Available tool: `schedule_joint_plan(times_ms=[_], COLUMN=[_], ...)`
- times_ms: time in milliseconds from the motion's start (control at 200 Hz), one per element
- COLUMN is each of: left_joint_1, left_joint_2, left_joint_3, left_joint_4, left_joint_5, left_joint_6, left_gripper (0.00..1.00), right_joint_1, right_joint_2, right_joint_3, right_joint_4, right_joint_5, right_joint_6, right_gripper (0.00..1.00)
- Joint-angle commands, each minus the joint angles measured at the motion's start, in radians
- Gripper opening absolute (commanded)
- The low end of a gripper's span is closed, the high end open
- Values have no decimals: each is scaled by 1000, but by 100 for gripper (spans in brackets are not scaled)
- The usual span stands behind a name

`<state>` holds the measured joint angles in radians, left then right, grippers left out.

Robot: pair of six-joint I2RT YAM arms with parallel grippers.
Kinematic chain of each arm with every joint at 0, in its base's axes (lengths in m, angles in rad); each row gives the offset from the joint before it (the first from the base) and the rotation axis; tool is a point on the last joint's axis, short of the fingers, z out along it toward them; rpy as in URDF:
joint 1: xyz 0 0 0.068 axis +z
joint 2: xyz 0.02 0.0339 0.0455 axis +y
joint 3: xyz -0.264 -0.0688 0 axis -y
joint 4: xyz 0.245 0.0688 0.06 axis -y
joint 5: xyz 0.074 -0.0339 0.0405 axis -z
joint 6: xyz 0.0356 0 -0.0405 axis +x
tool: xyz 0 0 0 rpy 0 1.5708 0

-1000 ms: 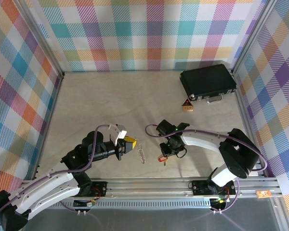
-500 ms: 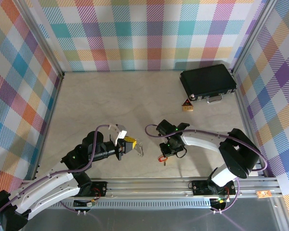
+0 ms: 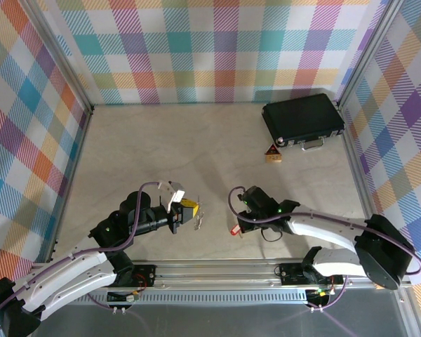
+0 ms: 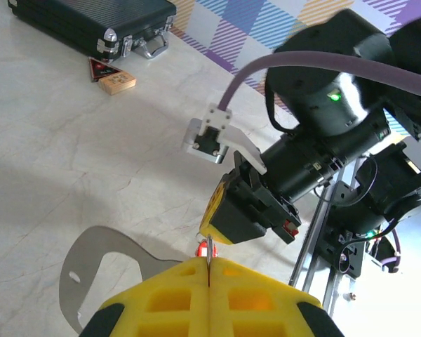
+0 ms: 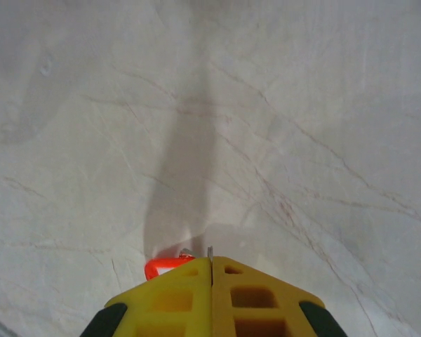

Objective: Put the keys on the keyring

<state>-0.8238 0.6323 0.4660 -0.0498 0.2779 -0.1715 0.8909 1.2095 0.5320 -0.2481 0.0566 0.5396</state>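
Your top view is bright and evenly lit from overhead, with only soft, short shadows on the pale table (image 3: pixel 161 140). In your right wrist view a long, faint shadow runs up the surface, and the yellow fingers (image 5: pixel 168 309) blur at the bottom edge. Your left wrist view burns out to white at lower right, and the black case (image 4: pixel 91 17) glints at its metal corner.

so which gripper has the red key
The right gripper: it is shut on the key, whose red head pokes out beside its fingertips. The left gripper pinches the silvery keyring instead.
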Motion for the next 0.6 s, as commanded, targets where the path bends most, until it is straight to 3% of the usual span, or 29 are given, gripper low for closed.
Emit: schedule_joint_plan(times_ms=[0, 85, 295, 375, 595], left_joint_1=[-11, -12, -12, -11, -12], left_joint_2=[-26, -28, -27, -26, -37], left_joint_3=[1, 3, 2, 3, -3], left_joint_4=[21, 19, 24, 25, 30], left_joint_5=[-5, -4, -4, -4, -17], left_joint_6=[-16, -15, -14, -13, -11], left_gripper=[0, 0, 0, 0, 0], right_joint_1=[27, 64, 109, 112, 121], right_joint_2=[-26, -15, 33, 22, -64], right_joint_3=[-84, -138, -174, -186, -200], right_joint_4=[276, 412, 508, 502, 400], right_joint_5=[122, 176, 216, 219, 210], right_joint_6=[88, 98, 89, 103, 107], right_gripper=[0, 0, 0, 0, 14])
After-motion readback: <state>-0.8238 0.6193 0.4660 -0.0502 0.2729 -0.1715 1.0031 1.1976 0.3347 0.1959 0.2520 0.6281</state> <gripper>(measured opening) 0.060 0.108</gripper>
